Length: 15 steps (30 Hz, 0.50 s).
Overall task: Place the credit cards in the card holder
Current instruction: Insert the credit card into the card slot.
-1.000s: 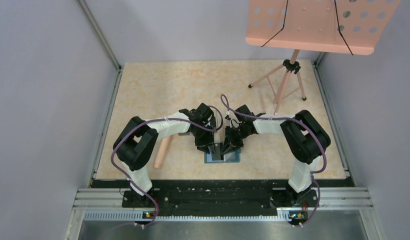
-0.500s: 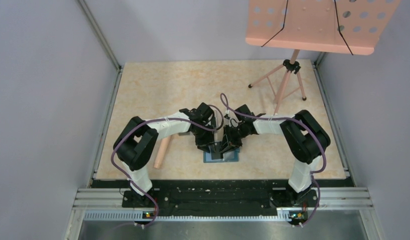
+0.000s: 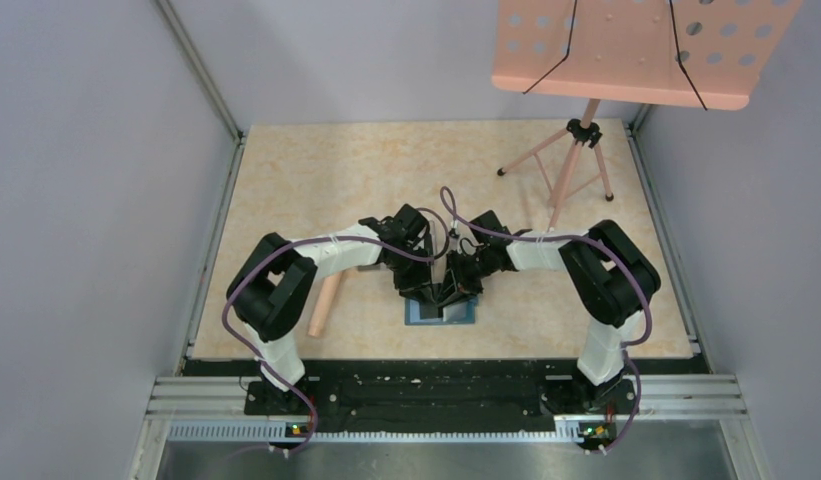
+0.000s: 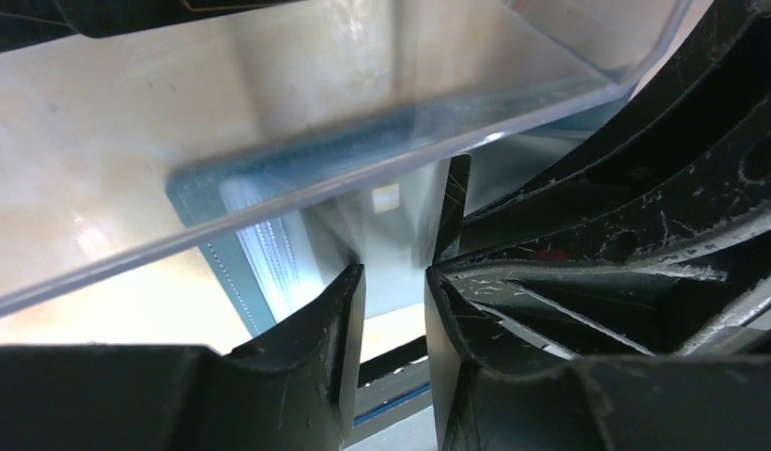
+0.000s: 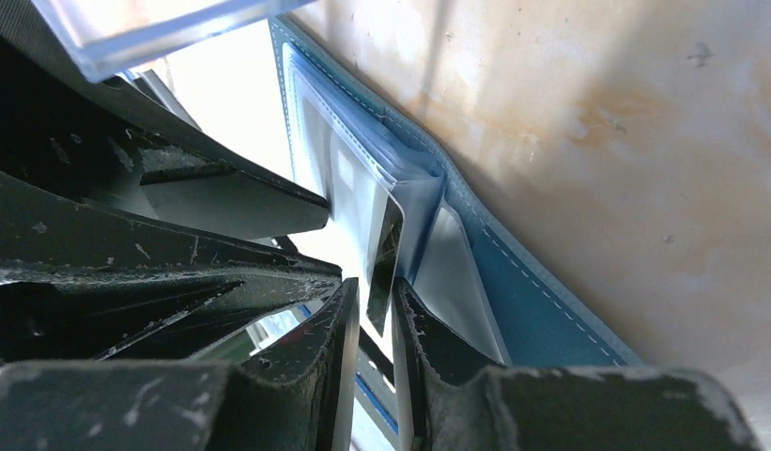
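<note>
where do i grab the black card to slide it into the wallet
Pinch the black card across its faces near the top edge, from above. It stands nearly upright with its lower end among the wallet's clear sleeves, so only the top is free; the right end effector is around it but not yet holding it.

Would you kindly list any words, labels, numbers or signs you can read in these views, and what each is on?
None can be read.
The black card shows faint gold marks near its edge, too blurred to read.
The card holder, the clear box and the pink stand bear no visible text.
</note>
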Available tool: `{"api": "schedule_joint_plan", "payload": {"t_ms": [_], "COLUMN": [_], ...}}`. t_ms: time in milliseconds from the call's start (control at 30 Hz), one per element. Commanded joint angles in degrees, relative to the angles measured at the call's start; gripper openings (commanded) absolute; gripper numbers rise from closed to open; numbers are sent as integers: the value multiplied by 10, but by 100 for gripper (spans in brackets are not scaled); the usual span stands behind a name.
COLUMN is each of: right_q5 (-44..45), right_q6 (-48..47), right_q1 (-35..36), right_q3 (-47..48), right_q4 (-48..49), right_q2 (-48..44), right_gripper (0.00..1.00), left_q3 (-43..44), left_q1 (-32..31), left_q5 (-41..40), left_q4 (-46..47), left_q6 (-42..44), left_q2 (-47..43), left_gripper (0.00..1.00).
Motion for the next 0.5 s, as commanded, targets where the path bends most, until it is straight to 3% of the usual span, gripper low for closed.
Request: {"api": "schedule_joint_plan", "payload": {"t_ms": [0,200,467], "right_q5": [-23,-19,-19], "right_q6": [5,0,-3], "right_q1": [12,12,12], "right_q3": [2,3,2], "right_q4": [33,26,24], "right_q2": [2,5,6], "right_gripper": [20,23,25], "left_q3": [1,-15,-17], "left_q1": [-2,2,4], "left_q5": [-19,-48,-70], "left_q4": [3,-13,-39], "left_q6": [3,1,2], "left_q2": [-34,-68,-46], "left_gripper": [38,41,41]}}
